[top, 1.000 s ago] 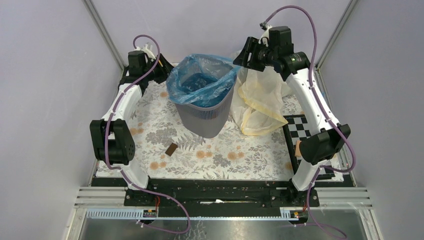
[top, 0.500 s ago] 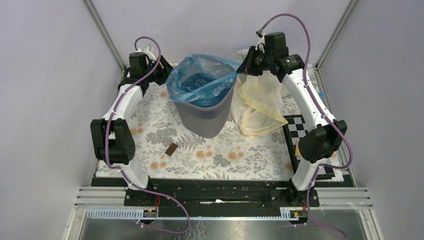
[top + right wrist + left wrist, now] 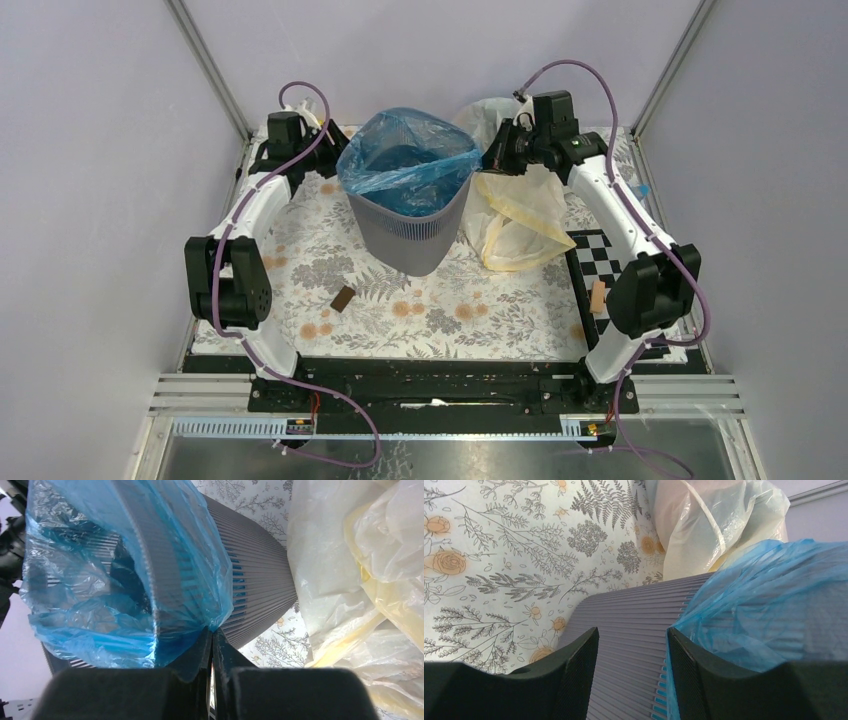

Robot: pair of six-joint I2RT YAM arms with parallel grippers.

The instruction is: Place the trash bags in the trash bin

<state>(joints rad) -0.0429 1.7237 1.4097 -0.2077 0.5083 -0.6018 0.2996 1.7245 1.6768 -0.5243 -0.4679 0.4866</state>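
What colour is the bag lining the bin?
The bag is translucent blue, clearest in the right wrist view.

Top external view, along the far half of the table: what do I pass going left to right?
The left gripper → trash bin lined with the blue bag → pale yellow bag.

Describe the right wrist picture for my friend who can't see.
The right gripper pinches the edge of the blue trash bag draped over the rim of the trash bin. A pale yellow trash bag lies beside it.
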